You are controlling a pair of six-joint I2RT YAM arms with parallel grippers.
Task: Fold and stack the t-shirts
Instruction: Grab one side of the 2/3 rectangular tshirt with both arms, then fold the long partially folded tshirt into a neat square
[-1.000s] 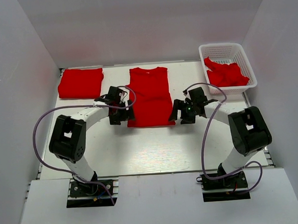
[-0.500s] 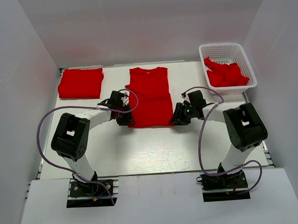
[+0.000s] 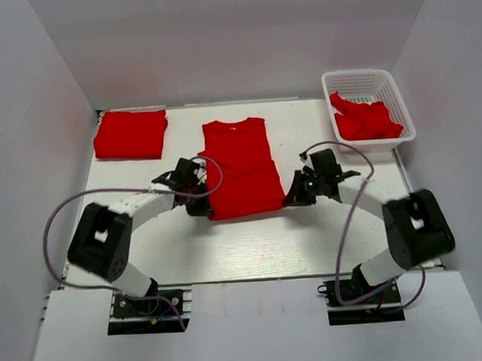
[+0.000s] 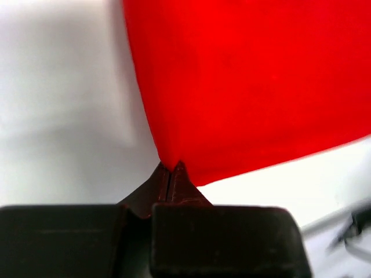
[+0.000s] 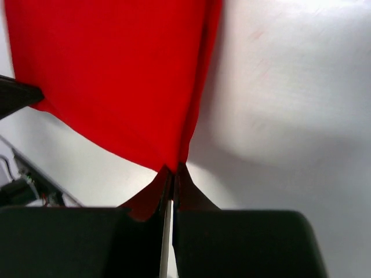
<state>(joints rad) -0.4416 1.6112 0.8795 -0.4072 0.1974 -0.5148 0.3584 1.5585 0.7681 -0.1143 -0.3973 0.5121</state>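
A red t-shirt (image 3: 240,168), sleeves folded in, lies lengthwise at the table's middle with its near hem lifted and sagging. My left gripper (image 3: 208,206) is shut on the hem's left corner; the left wrist view has the cloth (image 4: 243,87) pinched at the closed tips (image 4: 171,168). At the hem's right corner my right gripper (image 3: 291,198) is shut too, and the right wrist view shows that corner of the shirt (image 5: 116,81) caught between its tips (image 5: 173,169). A folded t-shirt (image 3: 131,134) rests at the back left. More crumpled red t-shirts (image 3: 365,119) sit in the basket.
The white lattice basket (image 3: 366,81) stands at the back right corner. White walls enclose the table on three sides. Purple cables loop off both arms over the near table.
Both grippers went from open beside the shirt's near corners to shut on them. They have pulled the hem toward me and lifted it, and the shirt now lies slightly skewed.
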